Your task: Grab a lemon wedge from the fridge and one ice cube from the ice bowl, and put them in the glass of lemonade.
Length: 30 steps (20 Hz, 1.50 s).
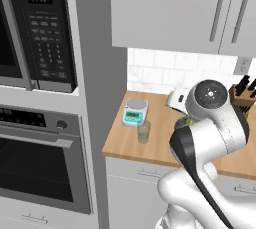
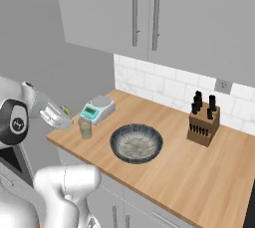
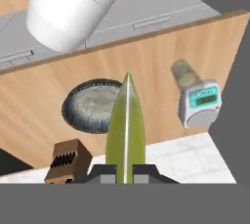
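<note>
1 lemon wedge (image 3: 126,130) pinched in gripper (image 3: 125,170), 1 glass of lemonade (image 2: 85,128), 1 ice bowl (image 2: 136,143)

warm wood-grain tabletop (image 2: 199,172) with a matt finish, speckled stone-look ice bowl (image 2: 136,143) with a dark rim, clear glass of lemonade (image 2: 85,128), smooth waxy-looking lemon wedge (image 3: 126,130), wooden knife block (image 2: 203,125), glossy black oven (image 1: 40,158), matt grey cabinets (image 2: 124,13), white tile backsplash (image 2: 164,85)
</note>
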Motion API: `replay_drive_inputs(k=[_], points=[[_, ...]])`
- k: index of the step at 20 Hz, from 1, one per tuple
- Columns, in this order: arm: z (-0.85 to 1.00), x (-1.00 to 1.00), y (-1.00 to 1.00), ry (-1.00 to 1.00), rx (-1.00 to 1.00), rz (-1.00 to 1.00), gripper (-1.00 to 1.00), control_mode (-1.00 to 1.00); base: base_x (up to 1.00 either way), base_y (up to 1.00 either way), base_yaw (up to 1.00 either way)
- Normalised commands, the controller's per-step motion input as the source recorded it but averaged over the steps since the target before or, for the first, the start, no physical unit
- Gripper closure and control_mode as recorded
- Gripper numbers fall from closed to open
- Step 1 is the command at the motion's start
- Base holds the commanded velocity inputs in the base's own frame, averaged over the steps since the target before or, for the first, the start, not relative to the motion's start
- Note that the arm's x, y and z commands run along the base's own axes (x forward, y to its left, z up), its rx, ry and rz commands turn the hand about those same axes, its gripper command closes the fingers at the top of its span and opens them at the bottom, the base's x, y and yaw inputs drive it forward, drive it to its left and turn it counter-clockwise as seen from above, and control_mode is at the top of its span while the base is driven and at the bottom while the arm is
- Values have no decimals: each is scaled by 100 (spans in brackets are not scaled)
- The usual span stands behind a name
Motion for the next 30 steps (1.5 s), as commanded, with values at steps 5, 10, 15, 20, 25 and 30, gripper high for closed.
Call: replay_drive_inputs(k=[5,10,15,20,25,30], points=[[-5,0,7,0,-44,59,100,-100,0,0,0],[-4,14,7,1,-30,39,100,-100,0,0,0],[-10,27,0,-1,-4,4,100,-100,0,0,0],[-30,38,2,0,0,0,100,-100,0,0,0],[-32,42,4,5,11,0,100,-100,0,0,0],[-29,49,8,5,17,0,100,-100,0,0,0]])
